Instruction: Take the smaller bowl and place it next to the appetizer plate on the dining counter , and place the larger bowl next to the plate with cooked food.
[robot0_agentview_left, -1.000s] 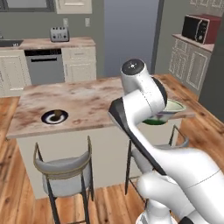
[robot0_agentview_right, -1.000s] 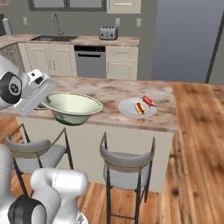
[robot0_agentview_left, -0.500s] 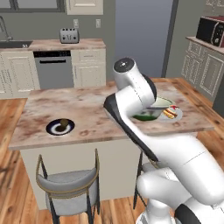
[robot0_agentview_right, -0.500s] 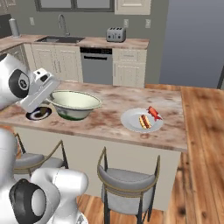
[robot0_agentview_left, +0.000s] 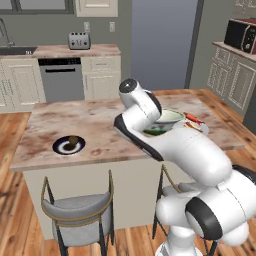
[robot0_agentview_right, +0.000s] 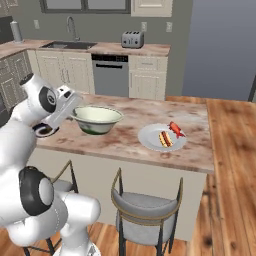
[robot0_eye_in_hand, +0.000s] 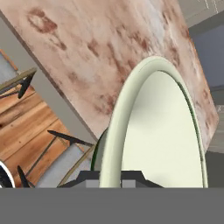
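My gripper (robot0_agentview_right: 76, 107) is shut on the left rim of the larger bowl (robot0_agentview_right: 97, 119), a wide flared bowl that is cream inside and dark green outside. I hold it low over the dining counter (robot0_agentview_right: 125, 145). In the hand view the bowl's rim (robot0_eye_in_hand: 131, 109) runs up from between the gripper (robot0_eye_in_hand: 111, 177) fingertips. The plate with cooked food (robot0_agentview_right: 162, 137) lies on the counter a short way right of the bowl. The dark appetizer plate (robot0_agentview_left: 69, 145) with its brown morsel sits near the counter's left end. The smaller bowl is out of view.
Two grey stools with brass frames (robot0_agentview_right: 145, 207) (robot0_agentview_left: 77, 212) stand against the counter's near side. Behind the island run kitchen counters with a toaster (robot0_agentview_right: 131, 38), a sink (robot0_agentview_right: 70, 44) and a dishwasher (robot0_agentview_left: 62, 80). Wood floor lies to the right.
Both base views have shifted, so the base has moved and the island now sits nearer and more central. The bowl stays in my shut gripper, left of the plate with cooked food.
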